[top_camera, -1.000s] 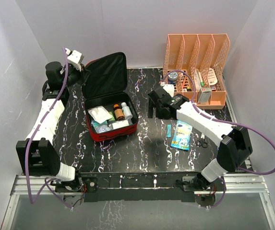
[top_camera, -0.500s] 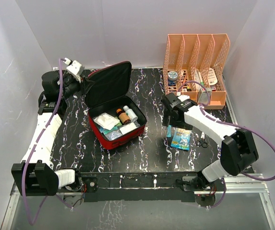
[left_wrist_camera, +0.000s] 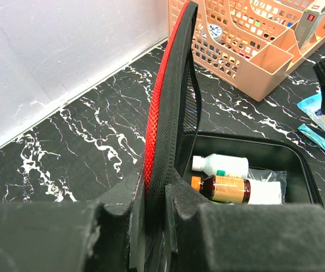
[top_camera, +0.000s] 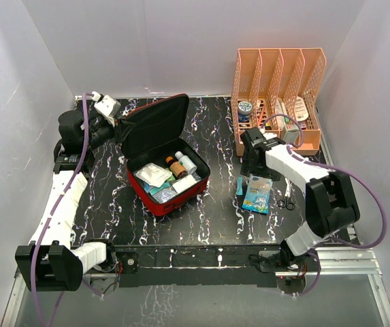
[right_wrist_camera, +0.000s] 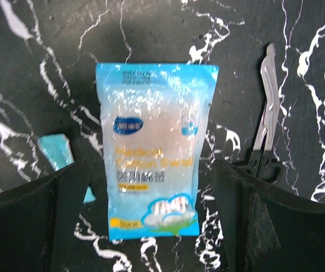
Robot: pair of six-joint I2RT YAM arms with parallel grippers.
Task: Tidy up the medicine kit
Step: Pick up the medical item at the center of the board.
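The red medicine kit (top_camera: 196, 185) lies open left of centre, its black-lined lid (top_camera: 155, 126) standing up. My left gripper (top_camera: 120, 125) is shut on the lid's edge; in the left wrist view the lid (left_wrist_camera: 171, 102) runs between the pads of the left gripper (left_wrist_camera: 153, 212). Inside lie a white bottle (left_wrist_camera: 222, 165), a brown bottle (left_wrist_camera: 230, 188) and gauze packs (top_camera: 154, 174). My right gripper (top_camera: 253, 167) hangs open over a blue cotton swab packet (top_camera: 257, 193). Seen from the right wrist, the packet (right_wrist_camera: 153, 141) lies flat between the wide fingers of the right gripper (right_wrist_camera: 150, 192), untouched.
An orange-pink file rack (top_camera: 280, 95) full of supplies stands at the back right. Small scissors (top_camera: 286, 199) lie right of the packet and a thin teal sachet (top_camera: 239, 185) left of it. White walls close in the black marble table (top_camera: 215, 225).
My left gripper pulled the lid, swinging the kit rightward and turning it. My right gripper travelled from the table's middle to above the swab packet, its jaws narrowing slightly.
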